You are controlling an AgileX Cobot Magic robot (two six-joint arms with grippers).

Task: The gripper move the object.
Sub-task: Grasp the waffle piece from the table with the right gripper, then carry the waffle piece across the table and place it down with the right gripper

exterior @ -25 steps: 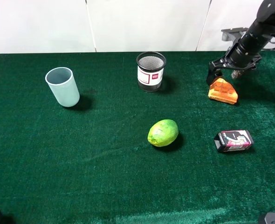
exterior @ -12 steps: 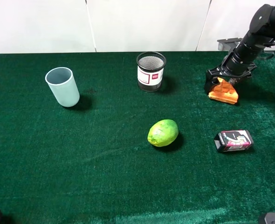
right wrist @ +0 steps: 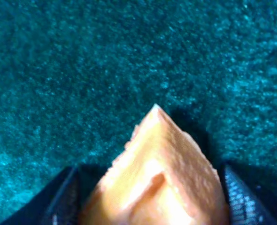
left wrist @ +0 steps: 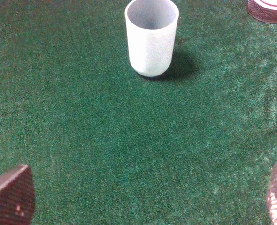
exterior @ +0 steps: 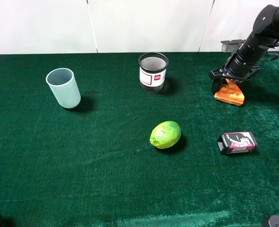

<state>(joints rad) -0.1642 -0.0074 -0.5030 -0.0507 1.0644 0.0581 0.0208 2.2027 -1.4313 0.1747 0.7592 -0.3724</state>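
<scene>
Two grippers are over a dark green cloth. The right gripper is lowered at the far right over the orange waffle wedge, which lies on the cloth behind the black-pink box and apart from it; the wrist view shows its black fingers closed against both sides of the wedge. The left gripper hovers with its fingertips spread wide, holding nothing, facing an upright pale blue cup, while a green fruit sits near the middle with a black mesh pot behind it.
</scene>
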